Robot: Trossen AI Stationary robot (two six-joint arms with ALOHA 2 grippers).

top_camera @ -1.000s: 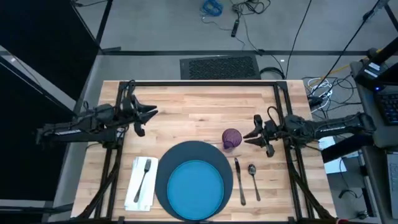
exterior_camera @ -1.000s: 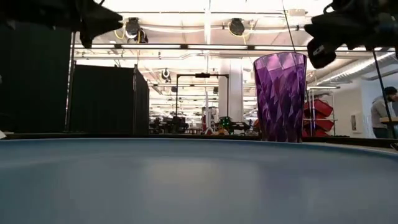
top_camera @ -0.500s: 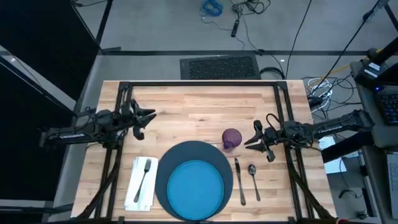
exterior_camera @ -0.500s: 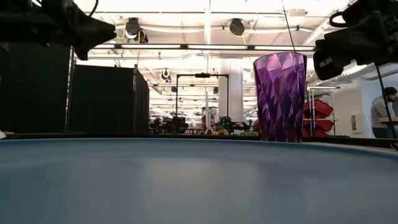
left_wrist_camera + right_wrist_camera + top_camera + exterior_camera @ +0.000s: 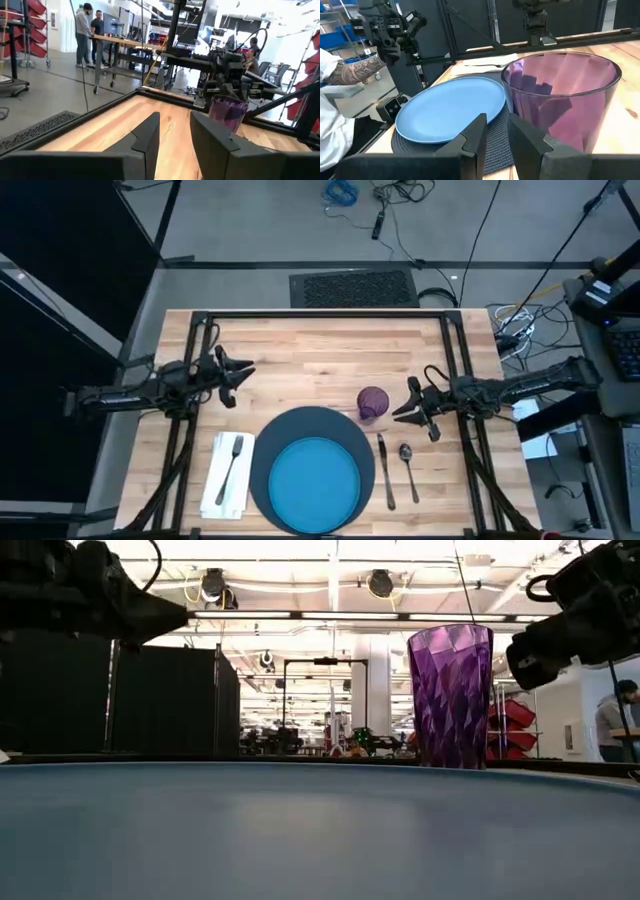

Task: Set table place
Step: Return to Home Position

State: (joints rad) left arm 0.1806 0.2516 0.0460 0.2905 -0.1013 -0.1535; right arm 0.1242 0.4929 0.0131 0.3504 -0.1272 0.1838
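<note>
Wooden table mid-frame: purple cup stood upright right of centre, above knife. Right gripper held level just right of cup, fingers parted, empty. Left gripper extended level, frame left, parted, empty.

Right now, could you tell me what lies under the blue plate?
The blue plate sits on the dark navy mat, whose edge shows around the plate. The plate covers the mat's middle, so whether anything else lies beneath it cannot be seen.

Purple faceted cup, bright blue plate, navy mat, white napkin, pale-plank table w/ blk frame.
</note>
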